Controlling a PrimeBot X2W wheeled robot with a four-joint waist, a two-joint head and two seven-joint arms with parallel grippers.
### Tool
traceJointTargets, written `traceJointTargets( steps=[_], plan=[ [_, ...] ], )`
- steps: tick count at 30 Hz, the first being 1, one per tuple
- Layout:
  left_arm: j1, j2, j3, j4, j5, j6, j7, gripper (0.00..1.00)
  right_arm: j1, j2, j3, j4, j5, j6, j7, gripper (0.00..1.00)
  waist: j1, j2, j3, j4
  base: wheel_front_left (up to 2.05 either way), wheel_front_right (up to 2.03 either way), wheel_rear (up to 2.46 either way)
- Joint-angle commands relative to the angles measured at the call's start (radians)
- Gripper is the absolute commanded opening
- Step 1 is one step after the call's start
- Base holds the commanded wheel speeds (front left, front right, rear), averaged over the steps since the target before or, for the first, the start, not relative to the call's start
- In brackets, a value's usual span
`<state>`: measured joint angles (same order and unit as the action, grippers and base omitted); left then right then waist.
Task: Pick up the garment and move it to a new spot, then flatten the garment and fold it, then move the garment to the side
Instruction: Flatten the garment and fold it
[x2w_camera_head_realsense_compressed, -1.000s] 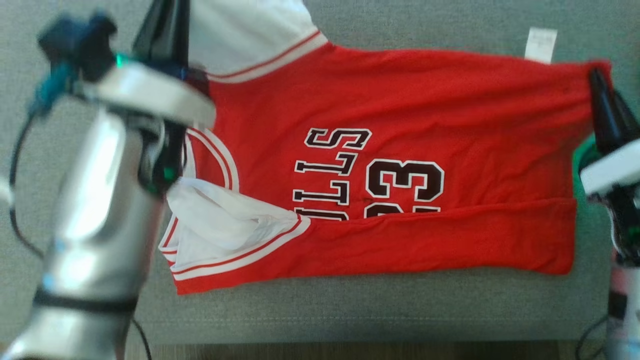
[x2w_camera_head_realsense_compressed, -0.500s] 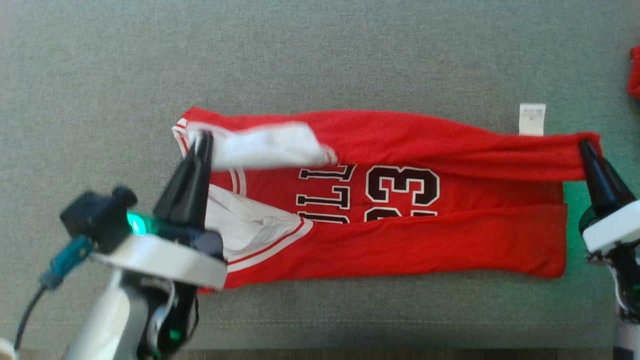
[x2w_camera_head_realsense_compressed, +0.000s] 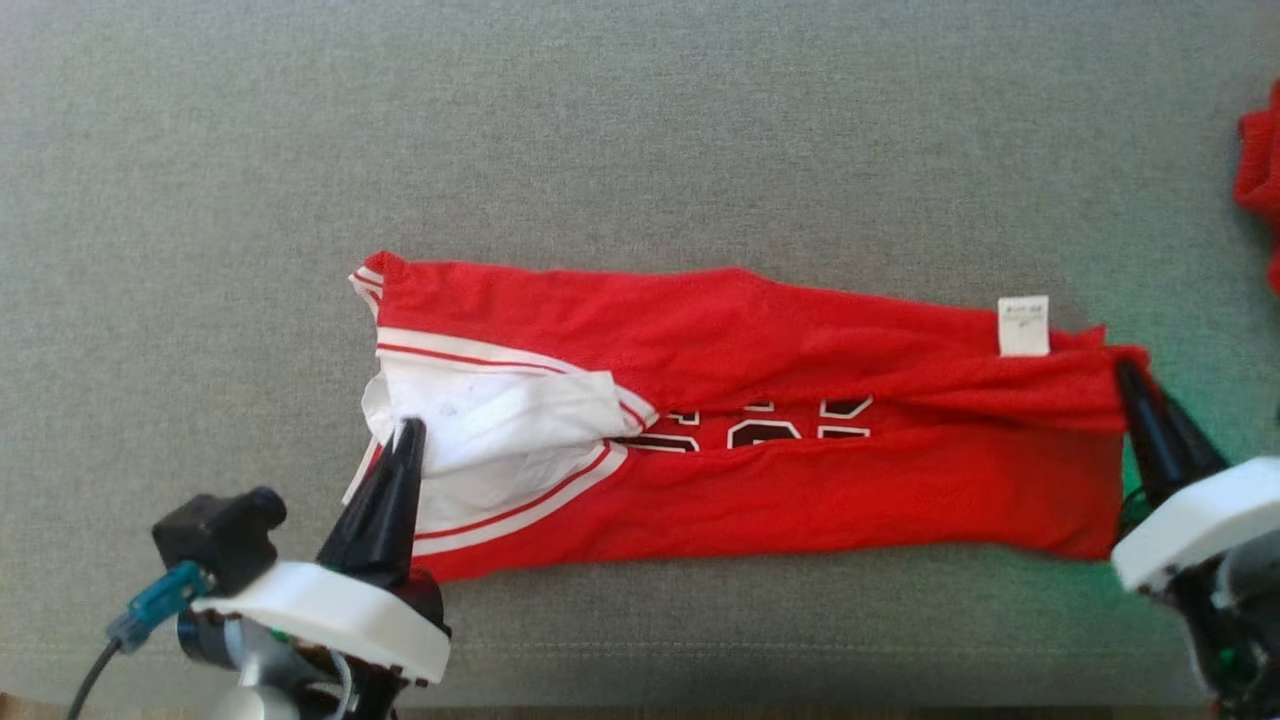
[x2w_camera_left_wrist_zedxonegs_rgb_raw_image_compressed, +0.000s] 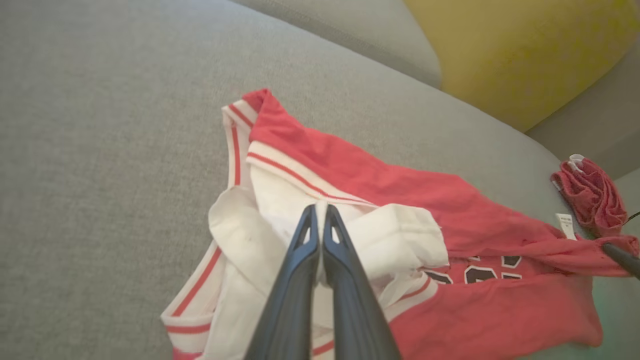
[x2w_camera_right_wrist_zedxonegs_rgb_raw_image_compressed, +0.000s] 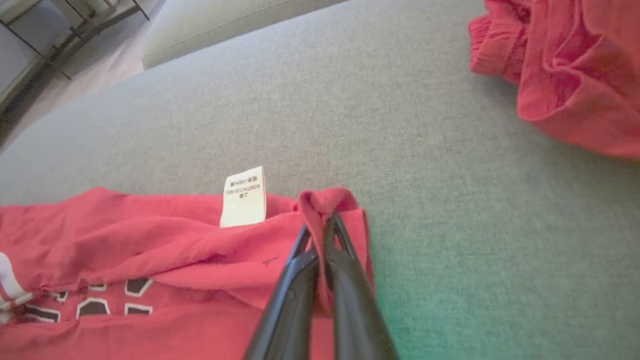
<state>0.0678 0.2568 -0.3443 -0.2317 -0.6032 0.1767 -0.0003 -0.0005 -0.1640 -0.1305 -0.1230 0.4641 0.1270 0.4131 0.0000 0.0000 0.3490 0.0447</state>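
I am clenching my left gripper (x2w_camera_left_wrist_zedxonegs_rgb_raw_image_compressed: 320, 210) on the white shoulder cloth of the jersey (x2w_camera_head_realsense_compressed: 800, 490), and my right gripper (x2w_camera_right_wrist_zedxonegs_rgb_raw_image_compressed: 320, 222) is pinching its red hem corner, just beside the white label (x2w_camera_right_wrist_zedxonegs_rgb_raw_image_compressed: 243, 196). The jersey is lying folded into a long strip across the grey sofa seat (x2w_camera_head_realsense_compressed: 600, 130), nearer its front edge. Another red cloth (x2w_camera_right_wrist_zedxonegs_rgb_raw_image_compressed: 575, 65) is lying bunched at the seat's right edge, well apart.

Bare stretches of the grey seat (x2w_camera_head_realsense_compressed: 640, 130) are found beyond the jersey (x2w_camera_head_realsense_compressed: 800, 490) and to its left. The far right is narrowed by a crumpled red cloth (x2w_camera_head_realsense_compressed: 1260, 180); a yellow cushion (x2w_camera_left_wrist_zedxonegs_rgb_raw_image_compressed: 520, 50) is set behind the seat.
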Motion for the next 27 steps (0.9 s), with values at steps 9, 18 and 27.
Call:
traceJointTargets(
  steps=[9, 18, 27],
  plan=[
    [-0.029, 0.004, 0.038, 0.098, -0.008, -0.010, -0.028, 1.00, 0.058, 0.048, 0.044, -0.019, -0.096, 0.004, -0.110, 1.00, 0.0000, 0.0000, -0.019, -0.016, 0.00, 0.00, 0.00],
    [-0.089, -0.013, 0.082, 0.132, 0.078, 0.015, -0.212, 1.00, 0.013, 0.088, 0.046, -0.034, -0.163, 0.004, -0.284, 1.00, 0.0000, 0.0000, -0.054, -0.033, 0.00, 0.00, 0.00],
    [-0.164, -0.028, 0.109, 0.204, 0.165, -0.007, -0.259, 1.00, -0.028, 0.092, 0.100, 0.009, -0.255, 0.004, -0.380, 1.00, 0.0000, 0.0000, -0.109, -0.035, 0.00, 0.00, 0.00]
  ],
)
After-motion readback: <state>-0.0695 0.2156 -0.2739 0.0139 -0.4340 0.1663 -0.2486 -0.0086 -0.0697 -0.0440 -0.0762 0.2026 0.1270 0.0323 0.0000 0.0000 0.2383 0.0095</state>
